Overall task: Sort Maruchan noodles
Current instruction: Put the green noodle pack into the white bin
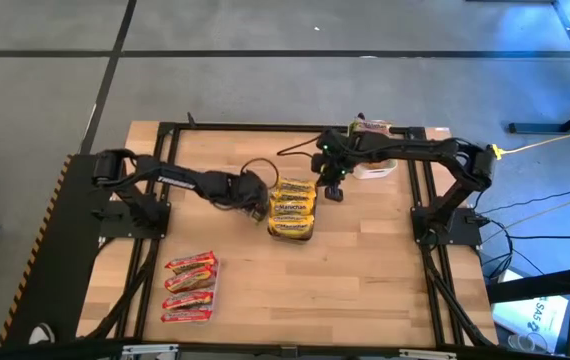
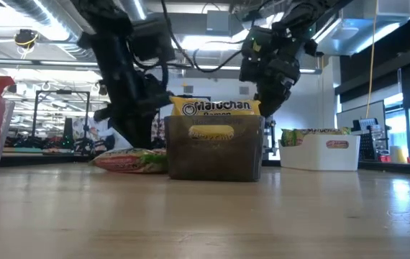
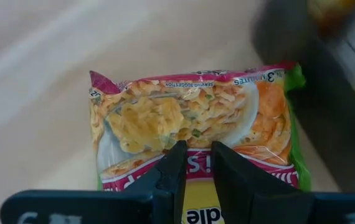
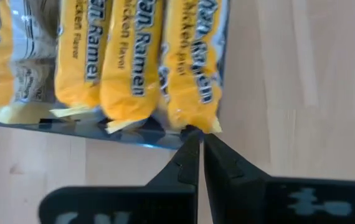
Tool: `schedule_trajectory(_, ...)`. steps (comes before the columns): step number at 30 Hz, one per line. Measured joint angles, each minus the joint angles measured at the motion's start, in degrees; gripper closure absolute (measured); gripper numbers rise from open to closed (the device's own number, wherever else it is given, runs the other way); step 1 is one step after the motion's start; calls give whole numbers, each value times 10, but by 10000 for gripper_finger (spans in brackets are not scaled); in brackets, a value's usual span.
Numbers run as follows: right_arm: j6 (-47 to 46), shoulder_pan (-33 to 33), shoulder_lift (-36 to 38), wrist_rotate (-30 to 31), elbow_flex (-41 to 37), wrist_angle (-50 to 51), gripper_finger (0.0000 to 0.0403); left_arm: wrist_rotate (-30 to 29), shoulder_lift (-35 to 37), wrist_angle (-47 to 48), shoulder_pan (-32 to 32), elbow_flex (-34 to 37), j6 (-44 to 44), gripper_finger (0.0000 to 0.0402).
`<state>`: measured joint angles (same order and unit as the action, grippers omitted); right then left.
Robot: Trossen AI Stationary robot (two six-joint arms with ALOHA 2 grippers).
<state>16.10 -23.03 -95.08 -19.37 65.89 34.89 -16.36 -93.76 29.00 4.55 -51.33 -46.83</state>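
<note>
So you're sitting mid-sort here: the yellow packets (image 1: 292, 205) are standing on edge in the dark tray (image 1: 291, 232) around the middle of the table (image 1: 365, 270), the red packets (image 1: 189, 287) are lying in a clear tray (image 1: 215, 292) near the table's front-left corner, and a white tray (image 1: 375, 170) by the back-right edge is holding at least one green-with-pink packet (image 2: 311, 132). Your left gripper (image 3: 194, 163) is hanging right over a stray green-and-pink packet (image 3: 193, 127) that's lying flat on the wood just beside the dark tray's left side, and its fingers are looking narrow, only a slim gap between them, with nothing pinched that I can make out. Your right gripper (image 4: 197, 151) is hovering at the dark tray's back-right corner with its fingertips pretty much together, right by the end of the outermost yellow packet, not holding anything as far as I'm seeing. My read is you're going for that loose green-and-pink one next, so you're probably needing to spread the left fingers a bit, drop onto the packet's edge, pinch the crinkly wrapper and carry it across to the white tray, and getting the right arm out of that path first is looking like a smart call since it's sitting between the two spots
</note>
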Motion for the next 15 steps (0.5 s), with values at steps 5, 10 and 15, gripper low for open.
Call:
schedule_trajectory(5, -16, 22, 26, 41, 0, 11, 401, 4, 0, 43, -65, 0, -55, 331)
schedule_trajectory(10, -43, 38, 65, 54, 0, 16, 401, 2, 0, 47, -129, -1, -96, 331)
schedule_trajectory(15, -72, 74, 103, 60, 0, 24, 401, 25, -2, 48, -194, -11, -138, 331)
